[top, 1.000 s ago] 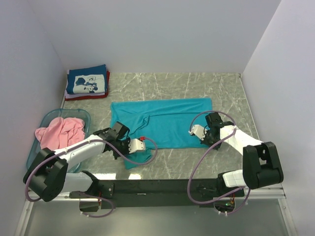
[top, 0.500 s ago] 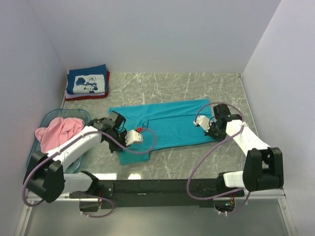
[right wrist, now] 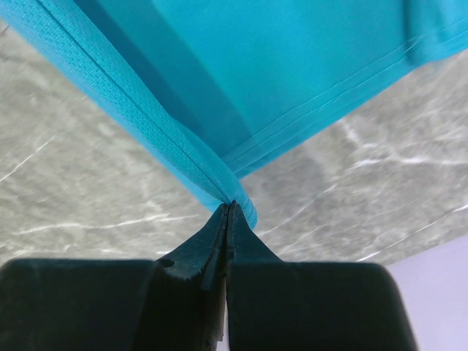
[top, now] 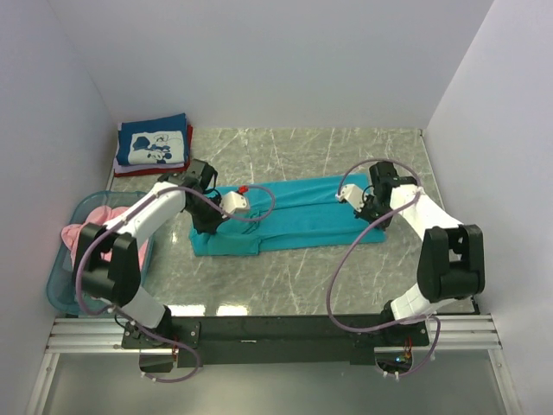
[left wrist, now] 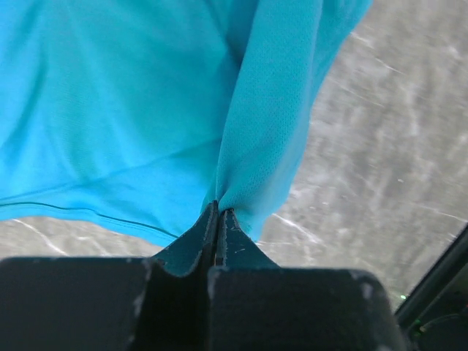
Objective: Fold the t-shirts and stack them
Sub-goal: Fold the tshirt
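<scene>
Teal cloth is clamped tight in the left fingers, a fold of the teal t-shirt bunching at their tips. The right fingers are likewise clenched on its hemmed edge. The shirt lies as a long band across the middle of the grey marbled surface, one arm at each end. A navy t-shirt sits folded on a red one in the far left corner. A pink t-shirt lies in the light-blue basket at the near left.
</scene>
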`<state>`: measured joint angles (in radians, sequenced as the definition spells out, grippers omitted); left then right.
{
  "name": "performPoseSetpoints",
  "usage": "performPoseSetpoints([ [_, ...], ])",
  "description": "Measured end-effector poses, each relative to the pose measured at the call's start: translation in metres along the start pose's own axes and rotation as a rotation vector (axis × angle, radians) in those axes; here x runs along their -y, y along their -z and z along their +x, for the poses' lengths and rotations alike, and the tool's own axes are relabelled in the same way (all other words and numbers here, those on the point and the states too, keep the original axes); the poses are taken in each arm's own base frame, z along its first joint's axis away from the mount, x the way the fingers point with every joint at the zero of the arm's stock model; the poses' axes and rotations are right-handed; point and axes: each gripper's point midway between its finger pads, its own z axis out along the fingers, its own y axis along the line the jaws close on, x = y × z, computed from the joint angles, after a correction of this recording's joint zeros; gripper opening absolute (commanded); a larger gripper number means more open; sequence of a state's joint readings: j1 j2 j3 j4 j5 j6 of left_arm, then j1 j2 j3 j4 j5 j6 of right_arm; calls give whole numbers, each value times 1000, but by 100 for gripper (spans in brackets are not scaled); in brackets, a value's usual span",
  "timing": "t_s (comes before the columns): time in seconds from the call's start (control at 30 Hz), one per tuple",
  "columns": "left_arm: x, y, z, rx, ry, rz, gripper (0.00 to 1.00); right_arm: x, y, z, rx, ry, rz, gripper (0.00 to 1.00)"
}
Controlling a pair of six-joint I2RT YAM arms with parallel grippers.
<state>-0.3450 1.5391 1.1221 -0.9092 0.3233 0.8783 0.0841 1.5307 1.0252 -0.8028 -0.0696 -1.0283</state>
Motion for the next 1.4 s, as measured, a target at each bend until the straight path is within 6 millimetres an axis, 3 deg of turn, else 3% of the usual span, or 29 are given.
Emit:
performPoseSetpoints([
  [0.23,-31,-6,-10,0,5,-6,1,22,-7,-13,-3,10,0,0],
  [0.47,-49,-14,-11,-13,9,5,1,34,-17,-19,-17,14,-9,0],
  [0.8,-64,-20,-5,-24,28,8,1,48,-26,-26,-25,18,-5,0],
  [1.4,-80,-32,-8,-38,24,10,1,53,-41,-27,-39,17,-14,0],
])
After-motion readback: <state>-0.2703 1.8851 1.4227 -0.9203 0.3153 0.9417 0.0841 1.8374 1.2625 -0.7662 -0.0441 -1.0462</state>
